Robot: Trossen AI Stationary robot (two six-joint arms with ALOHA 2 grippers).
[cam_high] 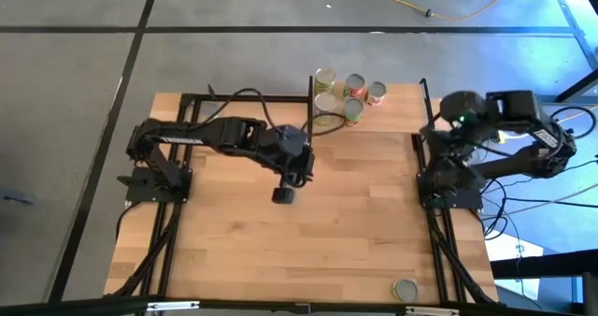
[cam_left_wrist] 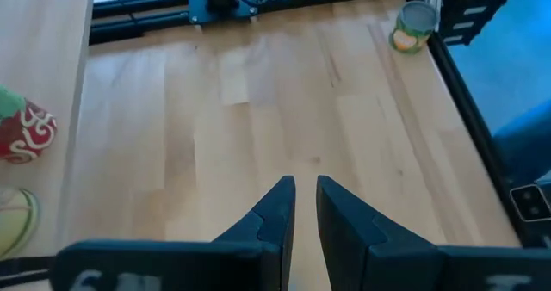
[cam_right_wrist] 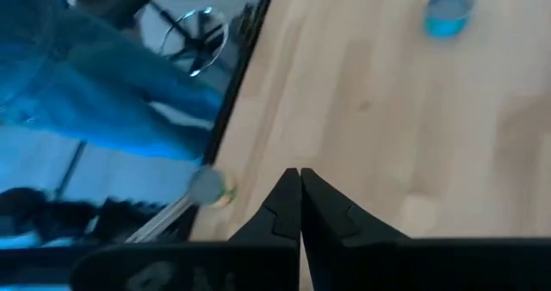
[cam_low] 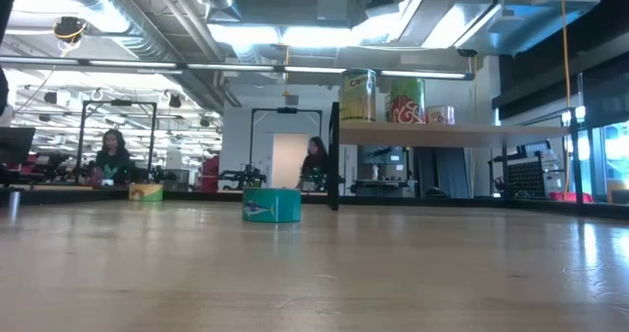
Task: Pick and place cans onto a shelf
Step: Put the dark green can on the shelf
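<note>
A teal can (cam_low: 271,204) stands on its base on the tabletop, left of the shelf; it also shows in the right wrist view (cam_right_wrist: 448,14). My left gripper (cam_high: 297,173) hovers just beyond it, toward the shelf; its fingers (cam_left_wrist: 306,183) are nearly together and hold nothing. The shelf (cam_low: 442,132) stands at the far middle of the table and carries several cans (cam_high: 353,90), among them a yellow-green one (cam_low: 359,94) and a red one (cam_low: 405,100). My right gripper (cam_right_wrist: 299,175) is shut and empty at the table's right edge.
One more can (cam_high: 405,289) stands near the table's near right corner; it also shows in the left wrist view (cam_left_wrist: 413,26). Black frame rails (cam_high: 439,241) run along the table's left and right sides. People sit in the room beyond the table (cam_low: 110,155).
</note>
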